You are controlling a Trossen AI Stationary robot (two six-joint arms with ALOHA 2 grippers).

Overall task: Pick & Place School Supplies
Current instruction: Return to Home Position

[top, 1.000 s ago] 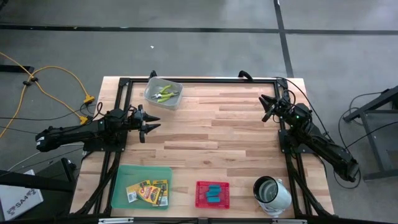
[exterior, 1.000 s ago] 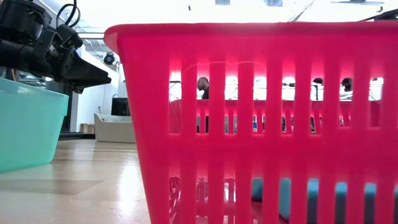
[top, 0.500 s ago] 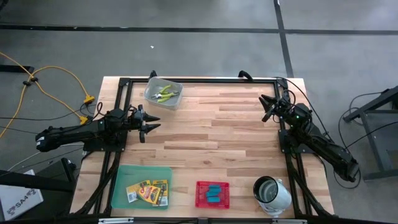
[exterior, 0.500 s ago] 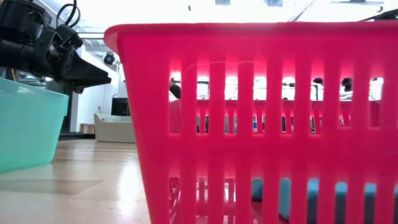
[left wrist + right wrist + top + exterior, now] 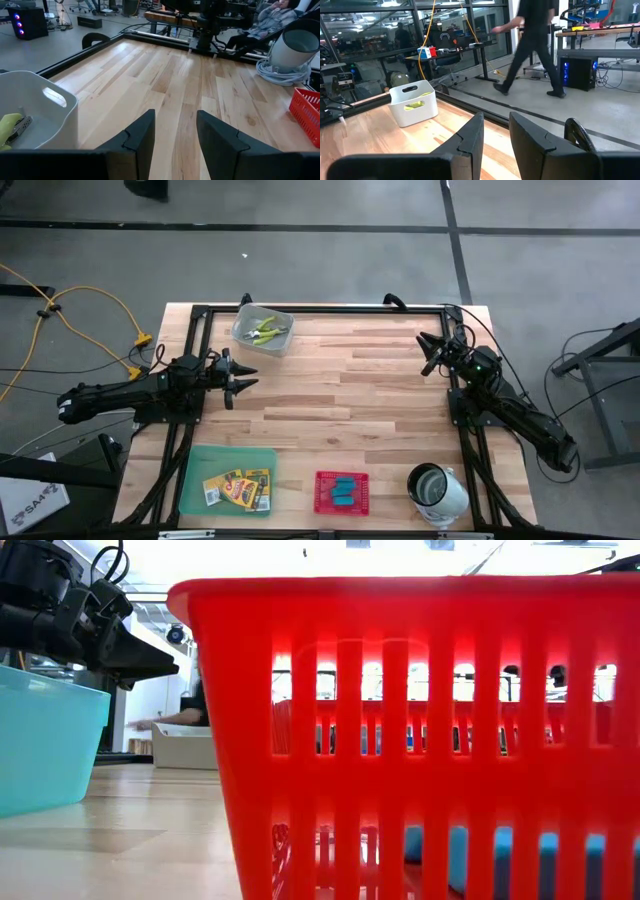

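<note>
Left gripper (image 5: 240, 380) at the table's (image 5: 350, 395) left edge, right gripper (image 5: 428, 353) at its right edge: both empty, fingers apart, judged parked because no supplies lie loose. Near edge: green tray (image 5: 192, 480) holds crayon boxes (image 5: 238, 489); red basket (image 5: 341, 474) holds light-blue erasers (image 5: 343, 491). Far-left corner: clear tray (image 5: 237, 330) holds yellow-green plier-like tools (image 5: 263, 331).

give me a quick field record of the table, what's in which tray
green tray: holds crayon boxes
red tray: holds light-blue pieces
clear tray: holds yellow-green tools
cup: on the table, right of red tray
left gripper: open, empty, at table's left side
right gripper: open, empty, at table's right side
</note>
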